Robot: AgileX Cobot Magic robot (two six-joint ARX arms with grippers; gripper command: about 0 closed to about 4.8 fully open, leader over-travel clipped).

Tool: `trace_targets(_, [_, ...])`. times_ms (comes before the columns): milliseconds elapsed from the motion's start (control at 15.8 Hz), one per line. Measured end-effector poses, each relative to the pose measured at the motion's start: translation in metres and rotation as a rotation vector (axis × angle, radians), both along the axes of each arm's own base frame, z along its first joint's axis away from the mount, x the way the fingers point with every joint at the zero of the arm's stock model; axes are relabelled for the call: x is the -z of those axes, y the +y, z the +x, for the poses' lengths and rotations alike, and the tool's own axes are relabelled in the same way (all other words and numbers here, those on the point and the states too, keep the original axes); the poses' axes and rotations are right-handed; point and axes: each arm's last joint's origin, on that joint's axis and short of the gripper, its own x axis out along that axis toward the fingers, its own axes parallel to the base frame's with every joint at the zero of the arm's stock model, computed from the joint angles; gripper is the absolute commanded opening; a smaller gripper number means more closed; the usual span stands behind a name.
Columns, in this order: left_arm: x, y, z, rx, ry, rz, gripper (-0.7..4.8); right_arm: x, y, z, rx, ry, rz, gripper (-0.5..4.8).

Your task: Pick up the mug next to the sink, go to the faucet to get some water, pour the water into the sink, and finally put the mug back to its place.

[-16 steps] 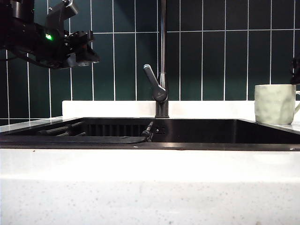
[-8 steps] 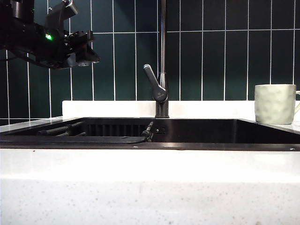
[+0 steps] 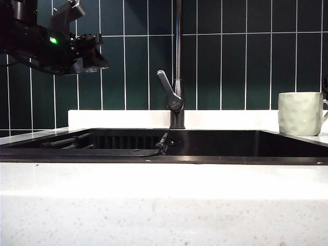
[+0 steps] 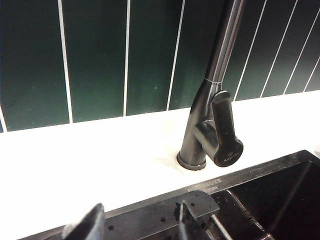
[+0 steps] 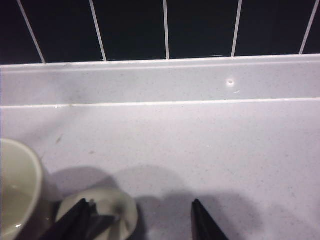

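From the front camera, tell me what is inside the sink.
Inside the sink, dark bars lie at the left and a hose-like fitting sits below the faucet. The front rim hides the floor, so water or a drain cannot be seen.

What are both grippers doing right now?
Left gripper: open, empty, near the faucet.
Right gripper: open, empty, beside the mug.

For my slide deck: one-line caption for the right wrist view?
Open right gripper over the countertop, one finger at the mug handle.

One mug, one faucet, one sink
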Motion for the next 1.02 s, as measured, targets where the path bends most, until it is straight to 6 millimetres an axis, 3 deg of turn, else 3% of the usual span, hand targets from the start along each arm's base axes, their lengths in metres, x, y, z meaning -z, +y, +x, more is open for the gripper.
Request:
trace_targets(571, [0.002,0.000,0.000,-0.001,0.018,0.004,1.87,0.008,-0.006,0.003,-0.009,0.033,0.011,2.74])
trace_targets(825, [0.002,0.000,0.000,-0.001,0.019,0.004,1.87,0.025,-0.008,0.011,-0.029,0.063,0.026,2.74])
trace_targets(1015, [0.002,0.000,0.000,-0.001,0.019,0.004,1.87,0.018,-0.010,0.020,-0.052,0.030,0.020,2.74])
